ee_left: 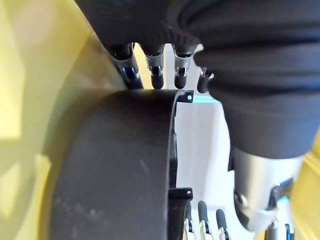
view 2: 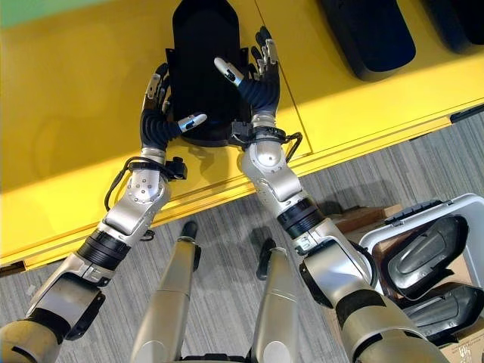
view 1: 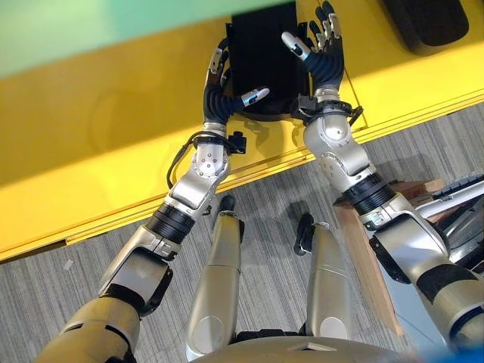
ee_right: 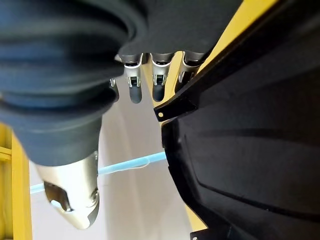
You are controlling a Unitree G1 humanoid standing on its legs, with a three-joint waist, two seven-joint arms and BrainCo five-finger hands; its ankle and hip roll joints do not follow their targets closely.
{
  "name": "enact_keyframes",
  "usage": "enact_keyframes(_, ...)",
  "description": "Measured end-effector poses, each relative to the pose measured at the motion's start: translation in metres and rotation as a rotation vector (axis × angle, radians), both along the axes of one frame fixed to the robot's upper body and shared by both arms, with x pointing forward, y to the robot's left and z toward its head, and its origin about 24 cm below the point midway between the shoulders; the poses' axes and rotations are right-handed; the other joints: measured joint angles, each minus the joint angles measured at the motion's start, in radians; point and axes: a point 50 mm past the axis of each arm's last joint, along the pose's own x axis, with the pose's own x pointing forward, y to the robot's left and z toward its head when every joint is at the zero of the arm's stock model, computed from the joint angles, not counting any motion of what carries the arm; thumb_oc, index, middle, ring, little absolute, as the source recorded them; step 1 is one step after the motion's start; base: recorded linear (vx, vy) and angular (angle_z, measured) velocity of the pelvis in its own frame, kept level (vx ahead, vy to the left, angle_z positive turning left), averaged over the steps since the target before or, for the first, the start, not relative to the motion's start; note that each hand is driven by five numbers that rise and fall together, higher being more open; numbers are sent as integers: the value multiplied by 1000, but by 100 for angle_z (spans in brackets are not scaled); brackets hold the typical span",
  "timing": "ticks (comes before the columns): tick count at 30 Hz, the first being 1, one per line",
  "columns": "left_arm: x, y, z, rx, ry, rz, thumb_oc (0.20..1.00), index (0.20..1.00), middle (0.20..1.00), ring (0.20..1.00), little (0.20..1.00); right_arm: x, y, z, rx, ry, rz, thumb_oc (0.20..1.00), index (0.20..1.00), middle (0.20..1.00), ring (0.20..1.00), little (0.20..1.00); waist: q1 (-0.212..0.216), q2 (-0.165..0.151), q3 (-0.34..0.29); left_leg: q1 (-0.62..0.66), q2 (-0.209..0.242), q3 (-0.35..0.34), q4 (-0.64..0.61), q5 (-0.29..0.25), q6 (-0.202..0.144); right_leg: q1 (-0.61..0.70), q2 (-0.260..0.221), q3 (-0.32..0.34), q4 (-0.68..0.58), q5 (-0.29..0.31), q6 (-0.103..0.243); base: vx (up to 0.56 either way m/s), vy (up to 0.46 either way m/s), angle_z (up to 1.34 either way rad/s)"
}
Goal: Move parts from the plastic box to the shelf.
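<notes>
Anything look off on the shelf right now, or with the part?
Nothing stands out. The black part lies flat on the yellow shelf between the left hand and right hand, both open beside it. More parts sit in the box.

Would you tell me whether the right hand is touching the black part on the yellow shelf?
Cannot tell: in the right eye view the right hand overlaps the black part; no view plainly shows contact or gap.

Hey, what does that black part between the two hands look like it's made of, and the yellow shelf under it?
The black part looks like moulded plastic: matte, smooth and curved, with small mounting tabs along its edge. The yellow shelf looks like painted metal or board, with a flat, evenly coloured, slightly glossy top; I cannot tell which.
</notes>
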Motion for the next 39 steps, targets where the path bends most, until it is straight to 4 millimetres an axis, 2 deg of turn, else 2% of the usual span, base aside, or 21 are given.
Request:
enact_keyframes(9,-1,2,0,-40,5,-9,1000,1000,1000,1000,1000,12,7,13,-55,23,-16,1000,1000,1000,1000,1000,16,0,0,3,-4,-17,-16,11,-9,0,-2,-15,8,-9,-5,11,-12,5)
enact_keyframes(17,0,2,-1,-72,20,-20,1000,1000,1000,1000,1000,19,9,15,-68,67,-18,1000,1000,1000,1000,1000,26,0,0,6,-1,-26,-18,14,-14,4,-2,-23,14,-12,-11,0,-3,1)
enact_keyframes(19,0,2,-2,-83,27,-27,1000,1000,1000,1000,1000,26,11,16,-86,99,-37,1000,1000,1000,1000,1000,31,0,0,9,1,-25,-17,15,-14,4,-2,-23,18,-12,-11,-3,-4,-2)
enact_keyframes(21,0,3,-2,-90,31,-24,1000,1000,1000,1000,1000,27,14,22,-98,93,-33,1000,1000,1000,1000,1000,38,0,0,9,2,-28,-18,15,-14,4,0,-23,19,-13,-12,0,0,0)
enact_keyframes(29,0,5,0,-92,23,-7,1000,1000,1000,1000,1000,26,17,22,-107,93,-25,1000,1000,1000,1000,1000,42,-1,1,10,1,-28,-20,15,-14,2,-1,-23,21,-15,-15,0,0,0)
enact_keyframes(33,1,5,2,-96,16,0,1000,1000,1000,1000,1000,27,19,23,-118,95,-21,1000,1000,1000,1000,1000,42,-1,1,8,2,-28,-25,17,-17,-2,-1,-23,22,-16,-16,0,0,0)
enact_keyframes(35,7,4,7,-97,13,15,1000,1000,1000,1000,1000,32,22,33,-144,101,-44,1000,1000,1000,1000,1000,43,-1,1,8,2,-30,-27,19,-20,-3,-1,-25,23,-16,-16,0,0,0)
enact_keyframes(39,15,2,15,-77,4,36,1000,1000,1000,1000,1000,34,22,38,-170,104,-64,1000,1000,1000,1000,1000,43,-1,1,6,1,-31,-29,21,-23,-3,-2,-27,22,-17,-16,0,0,0)
